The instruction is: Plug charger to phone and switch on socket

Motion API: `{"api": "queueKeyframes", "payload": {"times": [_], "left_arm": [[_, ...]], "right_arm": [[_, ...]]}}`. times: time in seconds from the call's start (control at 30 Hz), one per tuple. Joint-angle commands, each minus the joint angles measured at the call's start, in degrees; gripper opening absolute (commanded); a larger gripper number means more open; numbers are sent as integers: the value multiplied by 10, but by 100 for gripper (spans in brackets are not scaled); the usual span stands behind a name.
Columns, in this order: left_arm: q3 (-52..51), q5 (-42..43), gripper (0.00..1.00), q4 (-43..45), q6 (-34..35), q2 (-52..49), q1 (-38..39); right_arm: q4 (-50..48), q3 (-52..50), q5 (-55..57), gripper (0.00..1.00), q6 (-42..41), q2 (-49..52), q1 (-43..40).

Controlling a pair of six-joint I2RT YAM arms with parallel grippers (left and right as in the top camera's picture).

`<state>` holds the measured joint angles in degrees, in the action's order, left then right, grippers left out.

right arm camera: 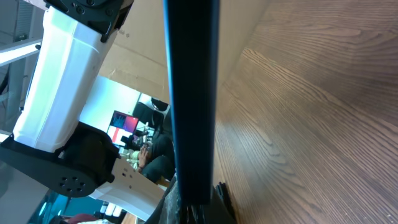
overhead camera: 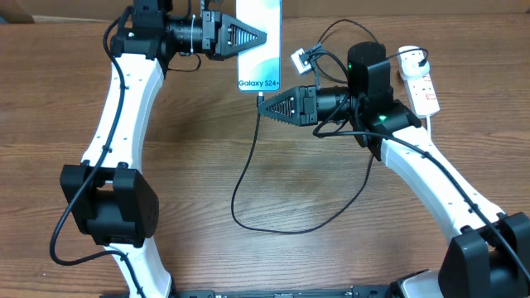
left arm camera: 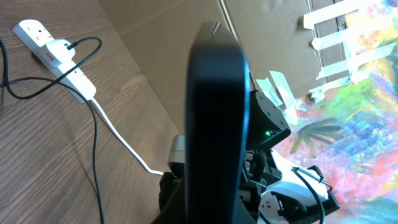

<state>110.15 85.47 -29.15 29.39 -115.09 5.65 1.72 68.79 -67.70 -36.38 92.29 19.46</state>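
The phone, its screen reading "Galaxy S24+", is held at the far middle of the table by my left gripper, which is shut on its side. The phone appears edge-on and dark in the left wrist view and the right wrist view. My right gripper is shut on the charger's connector tip, right at the phone's bottom edge. The black charger cable loops over the table to its plug in the white socket, which also shows in the left wrist view.
A small white camera with wires is mounted on my right gripper. The socket's thick white cord runs across the wooden table. The cable loop lies in the table's middle. A cardboard wall stands behind.
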Motion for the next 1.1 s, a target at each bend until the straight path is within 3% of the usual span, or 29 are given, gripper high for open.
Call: {"api": "queueKeyframes", "payload": {"times": [0.0, 1.07], "left_arm": [[6, 11, 4, 0, -18, 29, 4], [6, 12, 4, -11, -21, 29, 7]], "right_arm": [[-4, 6, -9, 4, 2, 3, 4], [-4, 6, -9, 4, 1, 4, 5]]}}
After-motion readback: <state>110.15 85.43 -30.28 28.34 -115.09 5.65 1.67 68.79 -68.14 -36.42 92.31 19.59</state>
